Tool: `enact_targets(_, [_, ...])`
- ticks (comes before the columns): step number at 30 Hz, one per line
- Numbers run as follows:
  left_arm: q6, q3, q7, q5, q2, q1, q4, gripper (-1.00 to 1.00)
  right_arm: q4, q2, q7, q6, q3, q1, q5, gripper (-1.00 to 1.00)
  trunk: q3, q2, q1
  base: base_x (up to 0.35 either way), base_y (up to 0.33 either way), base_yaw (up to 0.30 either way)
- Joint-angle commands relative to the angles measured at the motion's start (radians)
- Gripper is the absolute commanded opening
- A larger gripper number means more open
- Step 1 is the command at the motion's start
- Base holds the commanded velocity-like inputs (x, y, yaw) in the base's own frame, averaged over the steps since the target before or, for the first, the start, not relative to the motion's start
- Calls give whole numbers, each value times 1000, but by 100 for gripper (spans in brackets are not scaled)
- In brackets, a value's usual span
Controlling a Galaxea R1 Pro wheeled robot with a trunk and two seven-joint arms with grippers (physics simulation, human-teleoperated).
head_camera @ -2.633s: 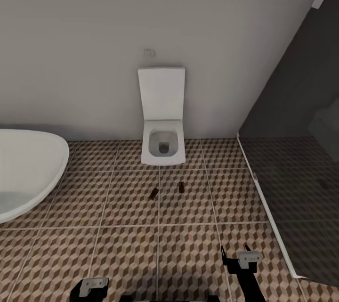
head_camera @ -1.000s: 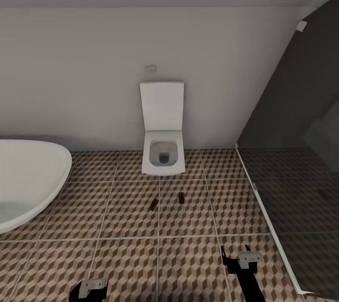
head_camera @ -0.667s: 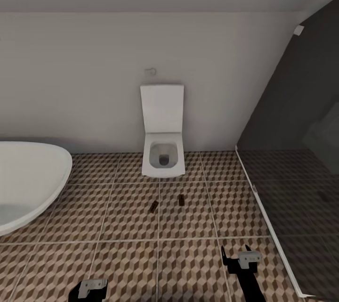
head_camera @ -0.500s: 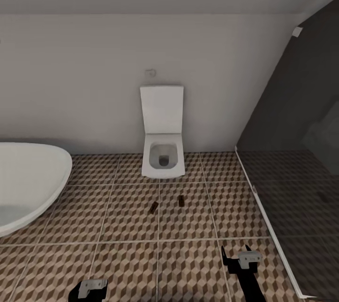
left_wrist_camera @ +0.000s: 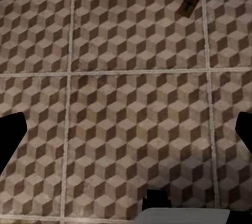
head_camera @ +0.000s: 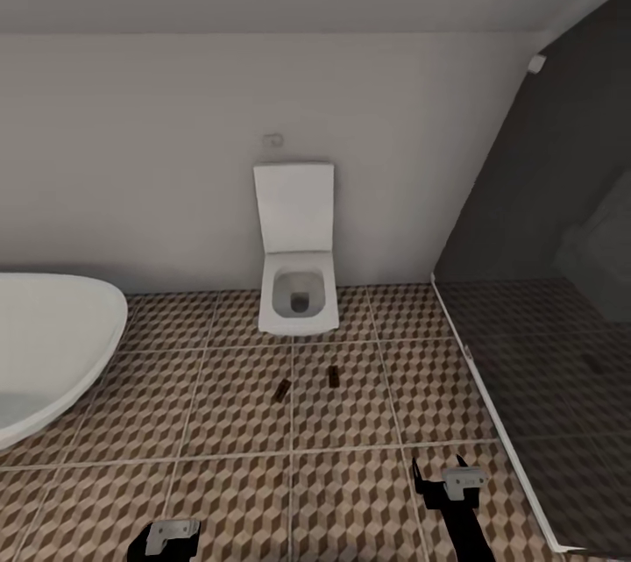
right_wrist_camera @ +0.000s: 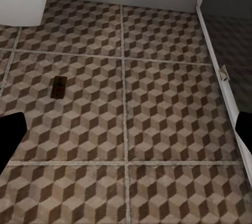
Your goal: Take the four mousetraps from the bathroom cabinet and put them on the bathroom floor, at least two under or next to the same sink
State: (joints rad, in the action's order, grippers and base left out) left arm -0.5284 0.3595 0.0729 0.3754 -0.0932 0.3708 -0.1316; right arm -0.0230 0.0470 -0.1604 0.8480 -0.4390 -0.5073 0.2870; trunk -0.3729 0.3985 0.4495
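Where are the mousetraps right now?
In the head view, two mousetraps lie on the bathroom floor, just in front of the white toilet, apart from each other.

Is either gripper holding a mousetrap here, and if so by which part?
Nothing is held. The left gripper and right gripper both show bare floor between spread fingers. Two mousetraps lie on the tiles before the toilet.

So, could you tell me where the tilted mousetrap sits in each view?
Head: tilted mousetrap on the floor before the toilet.
Left wrist: it lies far ahead, beside a grout line.
Right wrist: the trap there is the straight mousetrap.
Shared landmark: that grout line.
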Motion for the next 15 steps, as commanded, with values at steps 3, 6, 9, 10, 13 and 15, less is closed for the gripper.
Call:
enact_targets(3, [-2, 9, 8, 2, 0, 0, 0, 100, 0, 0, -4, 2, -9, 0, 6, 100, 2, 2, 1, 0, 0, -18])
enact_targets(6, [-2, 9, 8, 2, 0, 0, 0, 100, 0, 1, -4, 2, -9, 0, 6, 100, 7, 2, 1, 0, 0, -6])
enact_targets(9, [-2, 9, 7, 2, 0, 0, 1, 100, 0, 3, -4, 2, -8, 0, 6, 100, 11, 2, 1, 0, 0, -2])
enact_targets(10, [-2, 9, 7, 2, 0, 0, 0, 100, 0, 3, -4, 2, -8, 0, 6, 100, 13, 2, 1, 0, 0, -1])
enact_targets(13, [-2, 10, 7, 2, 1, 0, 0, 100, -1, 1, -5, 2, -9, 0, 6, 100, 15, 2, 1, 0, 0, 0])
enact_targets(15, [-2, 10, 7, 2, 1, 0, 0, 100, 0, 1, -5, 2, -9, 0, 6, 100, 16, 2, 1, 0, 0, 0])
